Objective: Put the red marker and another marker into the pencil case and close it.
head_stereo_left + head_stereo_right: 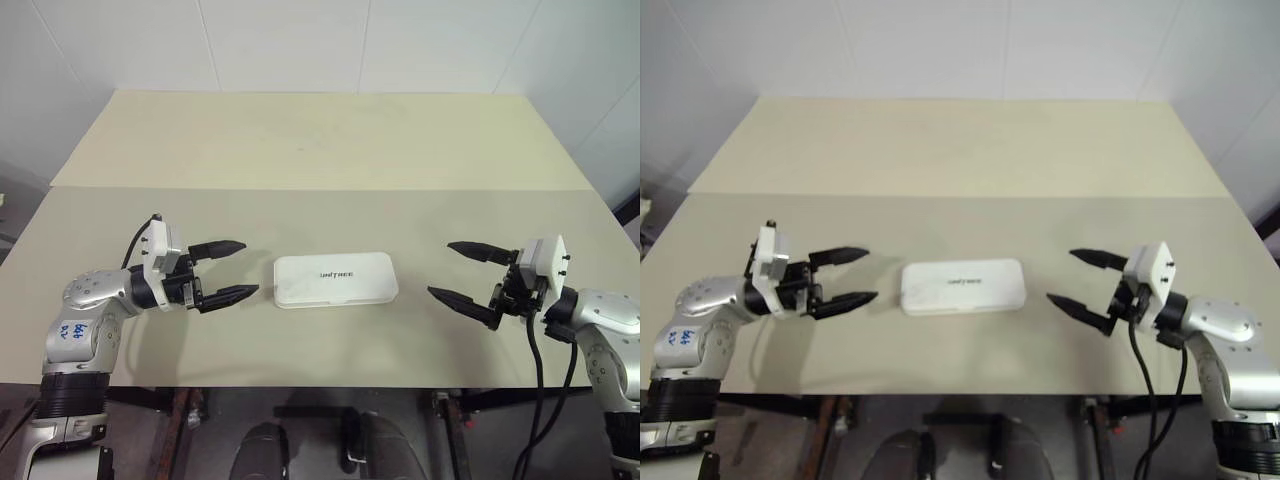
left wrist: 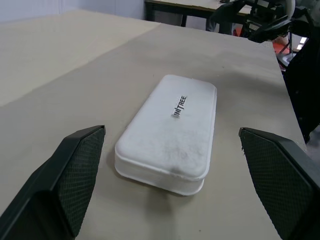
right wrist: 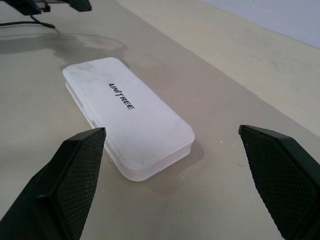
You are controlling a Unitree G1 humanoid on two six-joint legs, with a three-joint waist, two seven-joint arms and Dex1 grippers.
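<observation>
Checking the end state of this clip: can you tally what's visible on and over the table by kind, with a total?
White pencil case, lid shut, lying flat on the table: 1
Robot grippers, both open and clear of the case: 2 (left gripper, right gripper)
Tables: 1
Loose markers on the table: 0
Total: 4

- Our pencil case (image 1: 336, 279) lies flat and closed on the table (image 1: 330, 160), toward the near edge and about midway across.
- Our left gripper (image 1: 227, 270) sits to the case's left, near its end, fingers spread and apart from it.
- Our right gripper (image 1: 463, 271) sits to the case's right, farther off, fingers likewise spread.
- Behind the case, the table runs back to a wall (image 1: 300, 40).
</observation>
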